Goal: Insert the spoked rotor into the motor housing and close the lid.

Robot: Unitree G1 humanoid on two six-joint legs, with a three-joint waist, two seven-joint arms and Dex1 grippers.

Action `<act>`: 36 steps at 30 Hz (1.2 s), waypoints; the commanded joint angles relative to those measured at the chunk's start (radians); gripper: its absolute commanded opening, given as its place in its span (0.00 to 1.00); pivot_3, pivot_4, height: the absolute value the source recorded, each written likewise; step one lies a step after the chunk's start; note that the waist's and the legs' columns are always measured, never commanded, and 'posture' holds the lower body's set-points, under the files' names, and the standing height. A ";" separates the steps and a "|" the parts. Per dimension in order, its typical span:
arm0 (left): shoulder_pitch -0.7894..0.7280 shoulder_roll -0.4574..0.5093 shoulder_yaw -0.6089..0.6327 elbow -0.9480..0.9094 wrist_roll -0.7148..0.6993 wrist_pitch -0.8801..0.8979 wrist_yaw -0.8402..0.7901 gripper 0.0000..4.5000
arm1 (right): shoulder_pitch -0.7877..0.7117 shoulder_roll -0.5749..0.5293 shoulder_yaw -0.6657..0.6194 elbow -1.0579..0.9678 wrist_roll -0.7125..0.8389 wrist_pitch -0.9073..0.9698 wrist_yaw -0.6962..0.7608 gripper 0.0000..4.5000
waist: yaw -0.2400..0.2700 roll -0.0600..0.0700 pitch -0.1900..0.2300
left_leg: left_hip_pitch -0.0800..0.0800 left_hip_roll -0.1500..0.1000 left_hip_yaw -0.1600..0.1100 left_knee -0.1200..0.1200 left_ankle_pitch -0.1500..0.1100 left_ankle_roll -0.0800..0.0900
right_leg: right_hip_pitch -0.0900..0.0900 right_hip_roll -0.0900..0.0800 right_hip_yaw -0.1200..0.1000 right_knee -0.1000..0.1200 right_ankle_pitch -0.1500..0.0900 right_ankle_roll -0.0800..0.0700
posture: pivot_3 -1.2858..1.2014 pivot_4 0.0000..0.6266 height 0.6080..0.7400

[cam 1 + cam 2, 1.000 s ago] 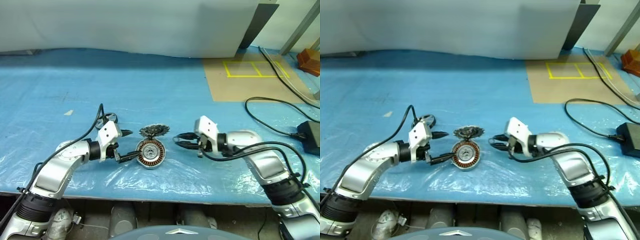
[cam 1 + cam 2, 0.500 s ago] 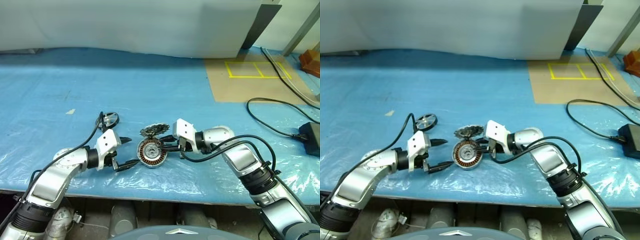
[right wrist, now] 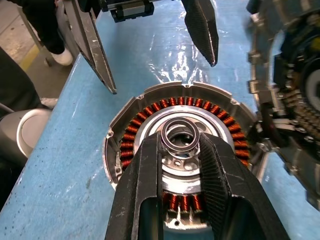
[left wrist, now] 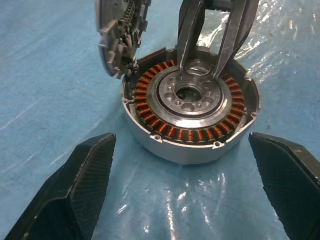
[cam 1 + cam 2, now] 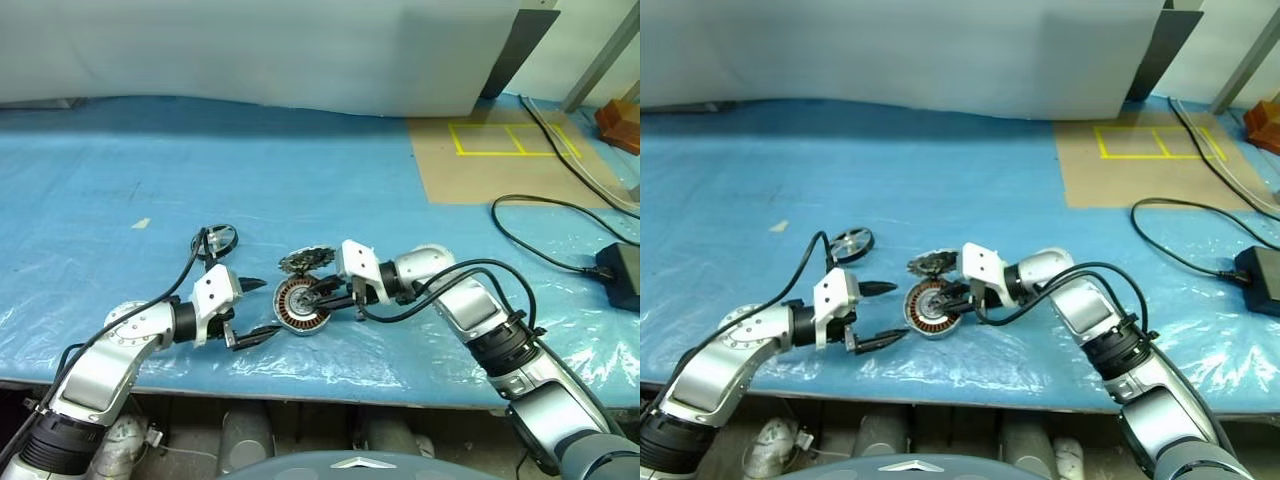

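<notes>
Spanning the whole scene is the blue film-covered desk (image 5: 400,200), which carries every part.

Change: your right claw (image 5: 314,298) has swung in from well to the right and now reaches over the housing (image 5: 296,314). Its fingers are narrow and closed on a small metal ring (image 3: 180,138), held just above the central hub. Your left claw (image 5: 268,308) has drawn back a little. Its lower finger, which touched the housing wall a second ago, now stands just clear of it. The fingers are spread wide and hold nothing, one to either side of the housing as seen from the left wrist.

Meaning, as a judgement: the work in hand concerns the hub, not the rotor. Insertion has not begun, and the lid cannot close until it has.

Orientation:
- The housing sits flat near the front edge, between the two claws. Its open face is up and its copper windings are exposed, so its axis is upright.
- The lid (image 5: 306,262) stands tilted on edge against the far rim of the housing, with its toothed rim showing.
- The rotor (image 5: 219,241) lies flat on the desk behind your left claw, apart from the housing and untouched. Being round, it has no long axis, and its hub points up.
</notes>
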 commanded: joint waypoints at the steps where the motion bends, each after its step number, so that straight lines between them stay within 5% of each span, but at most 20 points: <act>1: 0.002 0.011 0.005 -0.037 -0.001 -0.014 -0.004 1.00 | -0.026 0.019 0.000 0.009 -0.010 -0.040 0.002 0.15 | 0.000 0.000 0.000 | 0.000 0.000 0.000 0.000 0.000 0.000 | 0.000 0.000 0.000 0.000 0.000 0.000 | 0.52 0.24 1.00; 21: -0.040 -0.014 -0.001 0.003 0.025 -0.028 0.020 1.00 | -0.034 0.021 0.016 0.108 -0.077 -0.122 0.028 0.15 | 0.000 0.000 0.000 | 0.000 0.000 0.000 0.005 0.000 0.000 | 0.000 0.000 0.000 0.006 0.000 0.000 | 0.52 0.24 1.00; 27: -0.041 -0.016 0.002 0.009 0.026 -0.031 0.023 1.00 | -0.039 0.027 0.013 0.118 -0.092 -0.127 0.014 0.61 | 0.000 0.000 0.000 | 0.000 0.000 0.000 0.005 0.000 0.000 | 0.000 0.000 0.000 0.006 0.000 0.000 | 0.52 0.24 1.00; 36: -0.040 -0.016 0.008 0.013 0.020 -0.028 0.022 1.00 | -0.037 -0.024 -0.072 0.035 -0.010 -0.058 0.045 0.61 | 0.002 0.000 0.000 | 0.000 0.000 0.000 0.006 0.000 0.000 | 0.000 -0.001 0.000 0.006 0.000 -0.001 | 0.52 0.24 1.00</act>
